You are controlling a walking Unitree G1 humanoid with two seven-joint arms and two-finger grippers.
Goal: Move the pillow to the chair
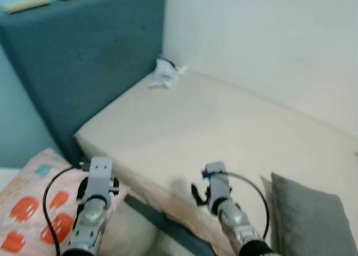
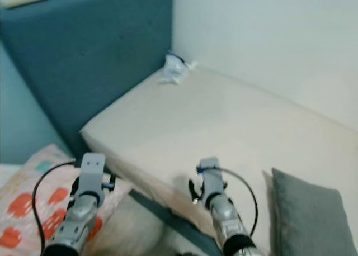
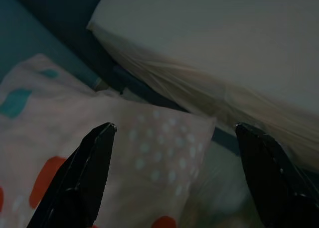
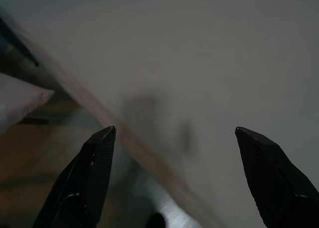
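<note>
A pale pink pillow (image 1: 33,203) with red-orange blotches, small teal patches and white dots lies low at the robot's left, beside the bed (image 1: 224,127) and below its mattress edge, close to the blue padded headboard (image 1: 84,55). No writing or label can be read on it.

The left gripper (image 3: 172,133) hangs just above the pillow's dotted corner, its jaws spread wide and holding nothing. The left arm reaches forward and down over the pillow, a black cable looping off its wrist.

The right gripper (image 4: 172,133) is held over the near edge of the mattress, jaws likewise wide apart and empty. The right arm angles forward, also trailing a black cable.

A grey pillow (image 1: 310,217) rests on the bed at the robot's right, near the right arm. The mattress is bare and cream-coloured. At its far corner, where headboard meets white wall, sits a small crumpled white bag (image 1: 164,73) with blue markings, too blurred to read. Two flat objects lie on top of the headboard.
</note>
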